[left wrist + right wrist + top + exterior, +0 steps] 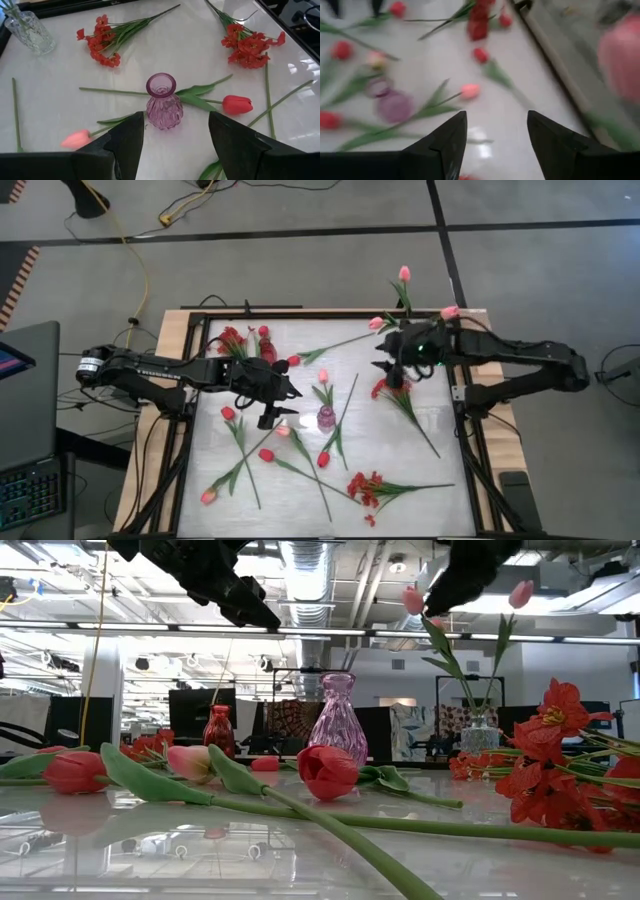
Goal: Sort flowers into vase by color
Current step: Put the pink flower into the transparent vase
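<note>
A white table [300,510] is filling the overhead view, with both dark arms reaching over it. The left hand [283,406] is hovering above the table's middle-left, its fingers [125,145] spread apart and empty, facing a small purple vase [327,417] standing upright near the centre. The right hand [388,365] is hanging over the upper right part of the table, fingers [445,145] apart with nothing between them. A clear vase [480,732] at the far right corner is holding what look like pink tulips [404,275], though the vase is hard to make out from above. A red vase [266,348] is standing at the upper left. The loose flowers are lying scattered flat: a red bunch [365,488] near the front edge, another red bunch [385,387] just under the right hand, several red tulips [324,459] and several pink tulips [208,496].
</note>
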